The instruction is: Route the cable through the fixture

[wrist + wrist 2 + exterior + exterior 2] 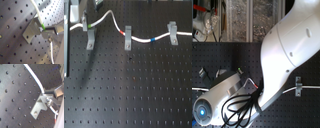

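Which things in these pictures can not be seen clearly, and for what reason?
- Gripper: in the first exterior view it is cut off at the left edge.
- Cable: in the second exterior view the arm hides most of it.
- Fixture: whether the cable sits in its slot is too small to tell in the first exterior view.
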